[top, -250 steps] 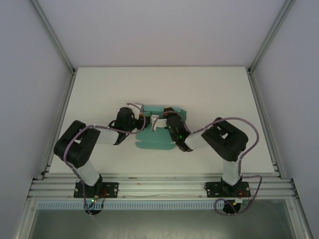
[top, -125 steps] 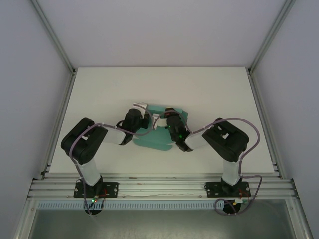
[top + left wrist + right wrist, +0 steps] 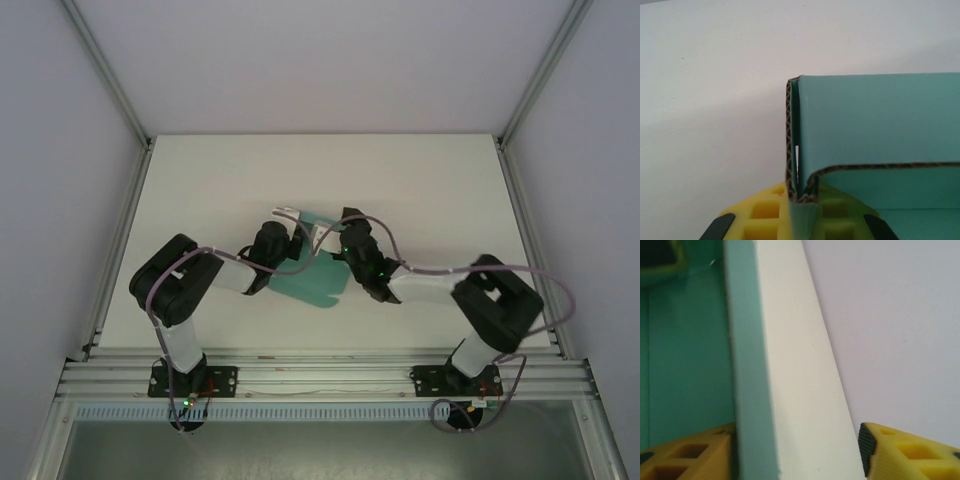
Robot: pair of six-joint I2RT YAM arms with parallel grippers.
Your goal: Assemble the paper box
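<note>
- From the camera above, the paper box (image 3: 318,280) is lying near the middle of the white table (image 3: 200,180). It is a teal-green piece of card, partly folded, with one rounded corner pointing toward my bases.
- In that same view I am reaching in from both sides. My left gripper (image 3: 291,222) is meeting the box at its far left edge, and my right gripper (image 3: 325,238) is sitting just beside it. The two are close together, and from up here both sets of jaws are looking too small for me to read.
- Through my left wrist camera, my left gripper (image 3: 801,202) is pressing its jaws together on the paper box (image 3: 880,120). My yellow fingers (image 3: 765,212) are pinching a folded corner where the brown fluted edge is doubling back on itself. A teal wall is standing upright above that fold, with the bare table behind it.
- Through my right wrist camera, my right gripper (image 3: 795,457) is holding its jaws spread. My yellow fingers (image 3: 910,455) are sitting on either side of a raised wall of the paper box (image 3: 685,365), which is showing a pale outer face and a teal inner side. I cannot tell whether either pad is touching that wall.
</note>
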